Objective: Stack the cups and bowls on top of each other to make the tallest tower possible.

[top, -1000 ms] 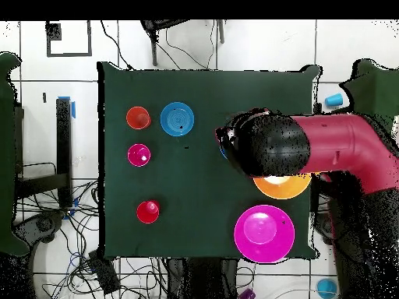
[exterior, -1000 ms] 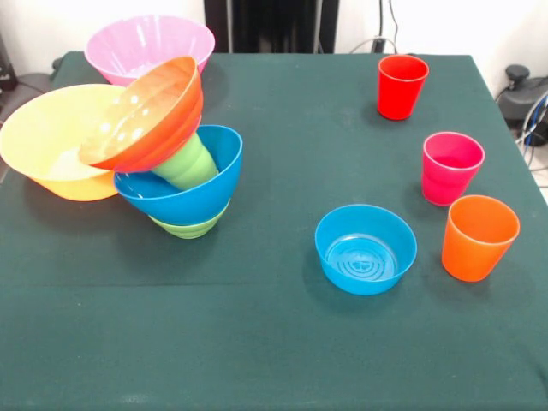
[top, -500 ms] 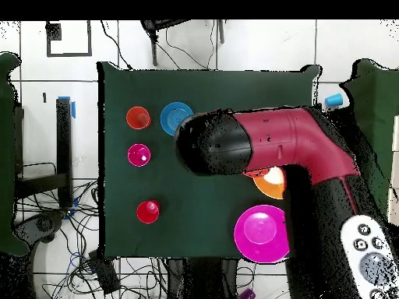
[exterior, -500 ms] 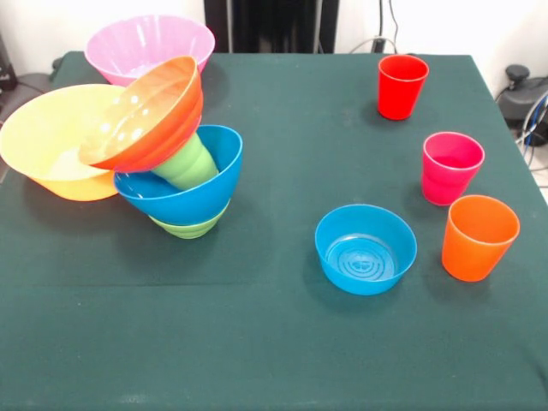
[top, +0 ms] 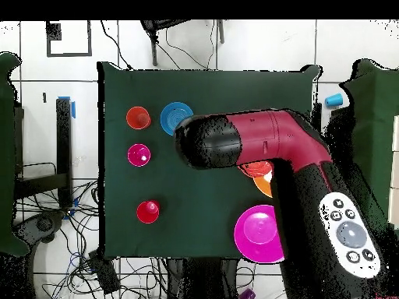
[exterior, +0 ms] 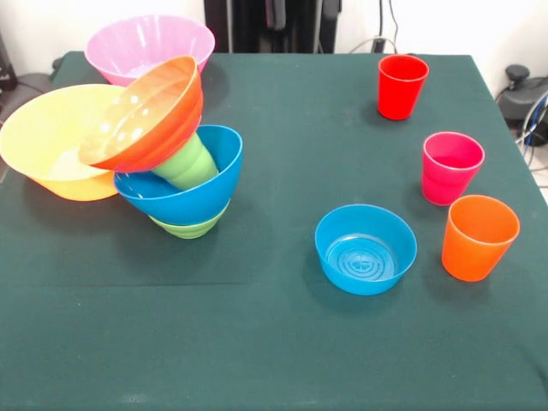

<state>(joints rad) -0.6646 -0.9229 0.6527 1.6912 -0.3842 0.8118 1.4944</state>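
**My arm over the table, fingertips just in sight**

My grip stands open: the front view shows two fingertips, wide apart. From overhead my red and black arm point(top: 265, 144) reaches in from the lower right, bends, and ends in a dark rounded head above the middle of the green table point(exterior: 274, 342). From the front only my dark fingertips show, at the top edge.

The tower point(exterior: 171, 163) stands at the front view's left: a small green bowl point(exterior: 190, 227) at the bottom, a wide blue bowl point(exterior: 184, 193) on it, a light green cup point(exterior: 187, 163) leaning inside that, and an orange-red bowl point(exterior: 150, 116) tilted on top, resting against the big yellow bowl point(exterior: 51, 141). The pink bowl point(exterior: 145, 43) sits behind them.

Standing apart on the other side are the red cup point(exterior: 401, 86), the pink cup point(exterior: 450, 167), the orange cup point(exterior: 478, 237) and the small blue bowl point(exterior: 366, 248), all upright.

Overhead, my arm hides the tower almost wholly; only an orange sliver shows beneath it.
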